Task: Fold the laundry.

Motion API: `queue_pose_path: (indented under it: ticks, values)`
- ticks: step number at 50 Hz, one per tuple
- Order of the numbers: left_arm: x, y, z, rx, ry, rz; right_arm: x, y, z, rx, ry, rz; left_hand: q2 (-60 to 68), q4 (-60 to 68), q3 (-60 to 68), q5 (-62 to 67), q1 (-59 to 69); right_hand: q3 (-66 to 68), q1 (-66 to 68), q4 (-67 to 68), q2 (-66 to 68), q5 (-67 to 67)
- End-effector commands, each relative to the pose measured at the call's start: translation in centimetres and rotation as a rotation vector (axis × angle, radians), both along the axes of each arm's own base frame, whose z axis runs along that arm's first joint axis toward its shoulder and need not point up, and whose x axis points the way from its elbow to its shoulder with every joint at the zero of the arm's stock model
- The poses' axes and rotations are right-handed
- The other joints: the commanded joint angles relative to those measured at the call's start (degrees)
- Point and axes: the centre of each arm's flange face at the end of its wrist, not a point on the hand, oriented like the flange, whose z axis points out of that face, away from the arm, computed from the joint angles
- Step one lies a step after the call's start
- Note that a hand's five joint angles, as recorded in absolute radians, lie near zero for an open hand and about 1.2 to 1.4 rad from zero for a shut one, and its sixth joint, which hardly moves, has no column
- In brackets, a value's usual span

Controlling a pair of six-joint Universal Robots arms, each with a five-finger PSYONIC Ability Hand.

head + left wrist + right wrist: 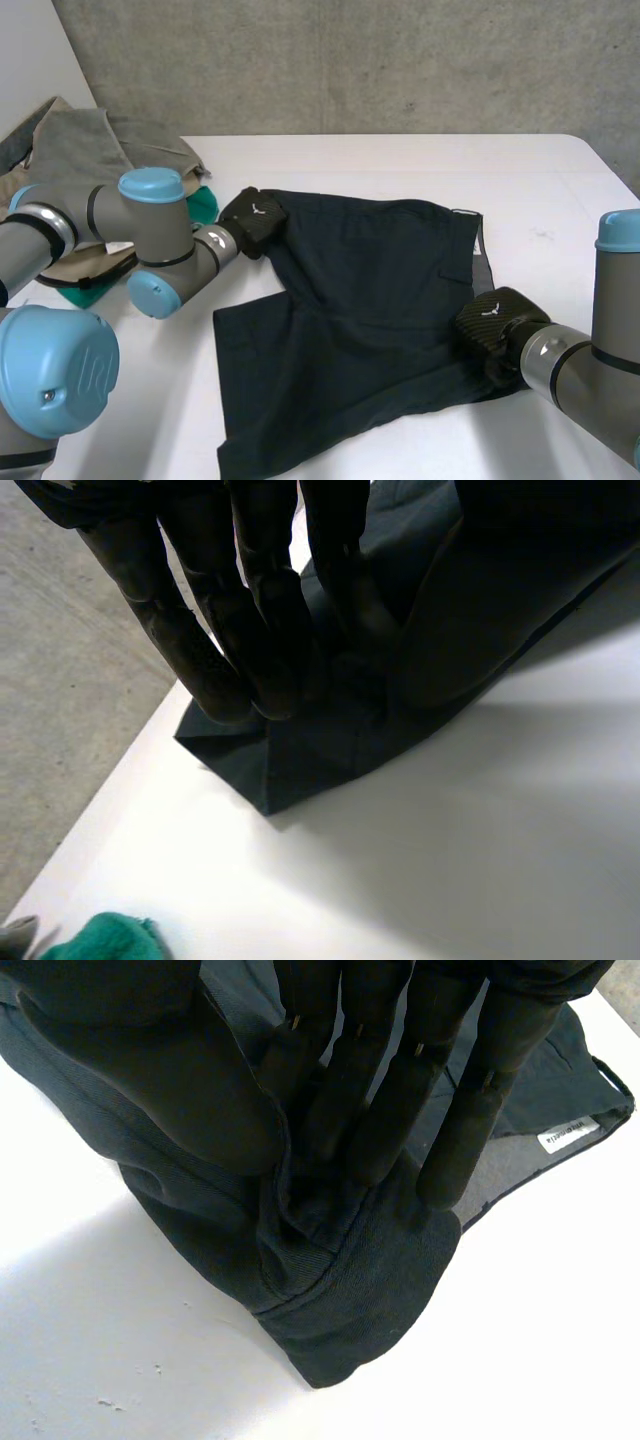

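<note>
- Dark garment (pixel 350 320) spread on white table (pixel 520 190), lying betw. both hands
- L hand (pixel 253 220): fingers + thumb pinch far-left corner
- R hand (pixel 495 322): pinches right edge, nearer robot
- Est.: fold goes right-to-left

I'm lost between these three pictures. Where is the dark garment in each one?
Head view: the dark garment lies spread mid-table, between the left hand and the right hand.
Left wrist view: its corner is pinched at the left hand's fingertips.
Right wrist view: its bunched edge is pinched by the right hand.
Shared landmark: the white table beneath it.
</note>
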Motion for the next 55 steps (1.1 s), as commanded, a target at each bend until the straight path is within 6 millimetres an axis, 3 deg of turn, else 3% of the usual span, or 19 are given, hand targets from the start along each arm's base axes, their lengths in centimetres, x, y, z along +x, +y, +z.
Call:
queue_pose_path:
  ticks: [1, 5, 10, 16, 18, 21, 22, 28, 34, 41, 49, 53, 55]
  values:
    - [1.3, -0.1, 2.0, -0.033, -0.031, 0.084, -0.1, -0.2, 0.1, -0.005, -0.001, -0.006, 11.68, 11.67, 11.94, 13.18, 14.19, 11.34, 15.89, 11.35, 12.24, 11.5]
    - [2.5, 0.5, 2.5, -0.025, -0.058, 0.127, -0.1, -0.2, 0.2, -0.006, -0.001, -0.006, 11.68, 11.67, 11.94, 13.18, 14.19, 11.34, 15.89, 11.35, 12.24, 11.5]
    - [3.5, 2.5, 1.9, 0.026, -0.141, 0.163, 0.0, 0.0, 0.1, -0.003, 0.002, 0.002, 11.68, 11.67, 11.94, 13.18, 14.19, 11.34, 15.89, 11.35, 12.24, 11.5]
    - [3.9, 2.8, 2.7, 0.018, -0.168, 0.269, 0.2, 0.4, 0.0, 0.002, 0.003, 0.013, 6.68, 6.67, 6.94, 8.18, 9.19, 11.34, 15.89, 11.35, 12.24, 11.5]
    - [3.7, 2.9, 3.4, 0.012, -0.146, 0.287, 0.3, 0.4, 0.1, 0.001, 0.002, 0.014, -3.4, -3.41, -3.13, -1.9, -0.88, 11.34, 15.89, 11.35, 12.24, 11.5]
    - [3.3, 3.2, 4.9, 0.016, -0.075, 0.281, 0.1, 0.4, 0.2, -0.004, 0.001, 0.01, -43.52, -43.53, -43.25, -42.02, -41.0, 11.34, 15.89, 11.35, 12.24, 11.5]
    - [3.2, 3.1, 5.4, 0.022, -0.04, 0.275, 0.1, 0.4, 0.3, -0.006, -0.001, 0.008, -44.98, -44.99, -44.71, -43.48, -42.46, 11.34, 15.89, 11.35, 12.24, 11.5]
    - [2.7, 2.6, 5.7, 0.049, 0.052, 0.213, 0.1, 0.3, 0.4, -0.011, -0.002, 0.007, -36.93, -36.94, -36.67, -35.43, -34.42, 11.34, 15.89, 11.35, 12.24, 11.5]
    - [2.6, 1.5, 3.8, 0.086, 0.04, 0.199, 0.0, 0.3, 0.2, -0.006, -0.001, 0.004, -19.95, -19.96, -19.69, -18.45, -17.43, 11.34, 15.89, 11.35, 12.24, 11.5]
    - [2.4, 1.2, 2.0, 0.125, 0.027, 0.18, 0.0, 0.3, 0.1, -0.002, 0.0, 0.003, -29.17, -29.18, -28.9, -27.67, -26.65, 11.34, 15.89, 11.35, 12.24, 11.5]
    - [2.6, 0.9, 1.0, 0.114, -0.022, 0.179, -0.2, -0.1, 0.2, -0.008, -0.002, -0.005, -25.82, -25.83, -25.56, -24.32, -23.3, 11.34, 15.89, 11.35, 12.24, 11.5]
    - [2.9, 0.7, 1.0, 0.103, -0.052, 0.178, -0.3, -0.2, 0.2, -0.011, -0.003, -0.008, -7.87, -7.88, -7.6, -6.37, -5.35, 11.34, 15.89, 11.35, 12.24, 11.5]
    - [3.1, 0.7, 1.0, 0.102, -0.063, 0.18, -0.2, -0.2, 0.2, -0.011, -0.003, -0.006, 9.46, 9.45, 9.72, 10.95, 11.97, 11.34, 15.89, 11.35, 12.24, 11.5]
